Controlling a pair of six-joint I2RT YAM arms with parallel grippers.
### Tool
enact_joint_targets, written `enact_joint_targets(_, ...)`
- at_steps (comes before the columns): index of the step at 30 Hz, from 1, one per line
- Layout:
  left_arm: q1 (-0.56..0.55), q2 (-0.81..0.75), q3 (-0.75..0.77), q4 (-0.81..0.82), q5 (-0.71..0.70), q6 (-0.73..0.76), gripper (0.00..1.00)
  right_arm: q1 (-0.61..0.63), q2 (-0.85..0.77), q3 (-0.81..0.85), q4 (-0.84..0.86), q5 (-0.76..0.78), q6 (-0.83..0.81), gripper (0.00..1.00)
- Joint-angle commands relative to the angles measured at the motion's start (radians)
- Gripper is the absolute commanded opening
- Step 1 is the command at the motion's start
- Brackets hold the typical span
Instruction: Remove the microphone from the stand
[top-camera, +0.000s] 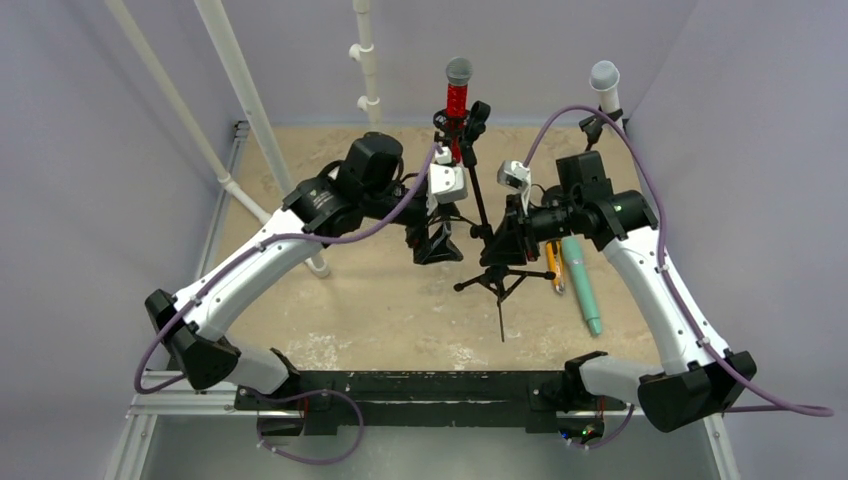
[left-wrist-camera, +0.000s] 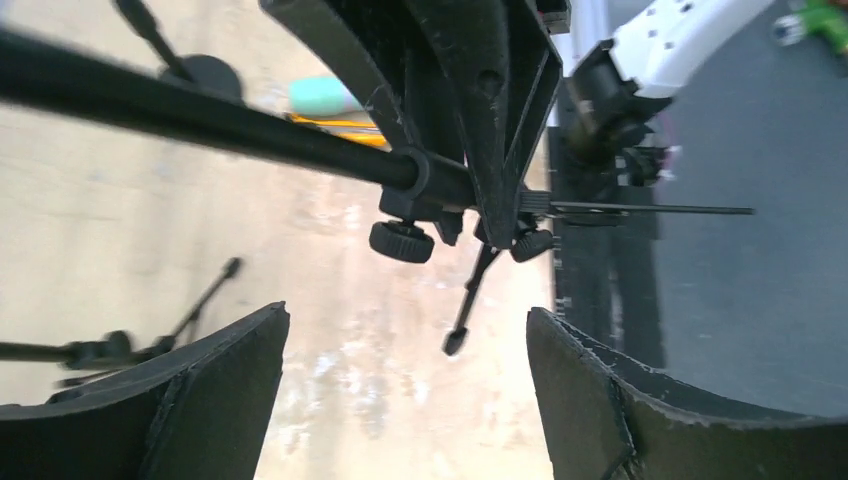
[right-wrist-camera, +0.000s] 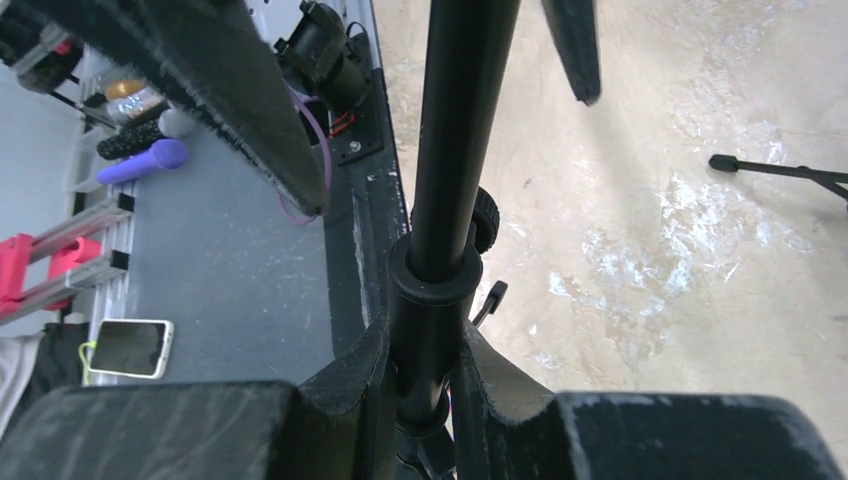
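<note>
We found the microphone (top-camera: 457, 98) mounted at the top of the stand (top-camera: 480, 205), upper centre of the overhead frame. The right gripper (right-wrist-camera: 425, 350) was clamped tight on the stand's pole. The left gripper (left-wrist-camera: 405, 320) stood wide apart near the pole, holding nothing.

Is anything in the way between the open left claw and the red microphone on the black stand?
Nothing visible blocks it. The left gripper hangs open beside the black tripod stand, whose pole the right gripper clamps. The red microphone with a grey mesh head sits clipped at the top, uncovered.
</note>
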Motion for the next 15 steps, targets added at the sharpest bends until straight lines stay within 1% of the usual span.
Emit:
enact_joint_targets(1,-0.098,-0.096,-0.055,0.165,-0.329,0.146,0.84,-0.004,0.007,0.008,0.07,-0.1,0.085,0.0)
enact_joint_targets(3,-0.137,-0.08,-0.035,0.163,-0.4,0.179,0.8,-0.004,0.018,0.007,0.075,-0.11,0.099,0.0)
enact_joint_targets(7,-0.183,-0.048,-0.014,0.175,-0.499,0.244,0.7,-0.004,0.027,-0.003,0.083,-0.12,0.114,0.0)
enact_joint_targets(10,-0.201,-0.031,0.002,0.171,-0.513,0.274,0.64,-0.004,0.026,-0.006,0.083,-0.12,0.116,0.0)
enact_joint_targets(15,-0.216,-0.017,0.007,0.158,-0.532,0.317,0.52,-0.004,0.021,-0.012,0.085,-0.118,0.115,0.0)
